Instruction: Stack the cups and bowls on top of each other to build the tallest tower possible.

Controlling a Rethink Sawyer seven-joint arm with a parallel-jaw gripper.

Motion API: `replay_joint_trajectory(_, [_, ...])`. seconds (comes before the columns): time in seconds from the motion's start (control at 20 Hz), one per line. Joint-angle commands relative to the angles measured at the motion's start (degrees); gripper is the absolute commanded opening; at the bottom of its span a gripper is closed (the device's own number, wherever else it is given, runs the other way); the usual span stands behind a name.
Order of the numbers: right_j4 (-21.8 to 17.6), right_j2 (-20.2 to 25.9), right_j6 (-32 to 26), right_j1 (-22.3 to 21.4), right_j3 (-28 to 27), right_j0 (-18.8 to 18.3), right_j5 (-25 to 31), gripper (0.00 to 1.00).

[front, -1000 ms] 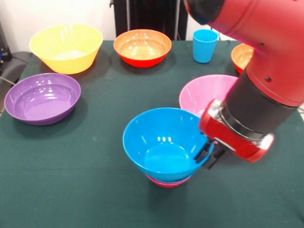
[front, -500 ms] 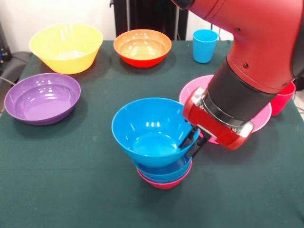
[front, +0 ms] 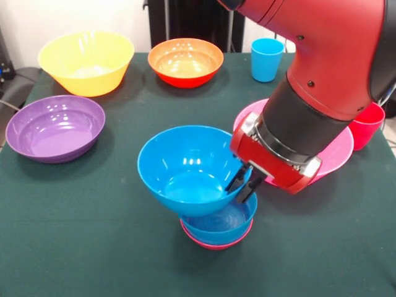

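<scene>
Over green table [front: 93,247], hand [front: 242,184] clamps medium blue bowl's [front: 185,170] rim.

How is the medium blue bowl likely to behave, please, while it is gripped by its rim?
The medium blue bowl keeps its round shape in the end effector, so it is probably stiff and light. Its glossy surface may be slippery. Held at one edge and tilted above the small blue bowl, it could pivot.

A dark green cloth [front: 93,247] covers the counter from the near edge to the far one. Beyond it stands a white wall [front: 74,18], with a black panel [front: 198,21] at the far middle. Black cables [front: 11,77] lie at far left.
</scene>
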Motion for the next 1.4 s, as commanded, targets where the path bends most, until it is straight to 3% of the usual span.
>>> replay_joint_trajectory(0.05, [-1.2, 4.3, 0.6, 4.0, -8.4, -3.5, 3.2, 0.00])
replay_joint_trajectory(0.85, [3.5, -1.2, 6.4, 8.1, -18.1, -6.7, 8.5, 0.00])
replay_joint_trajectory(1.4, [2.2, 1.2, 7.3, 5.5, -11.9, -3.5, 9.5, 0.00])
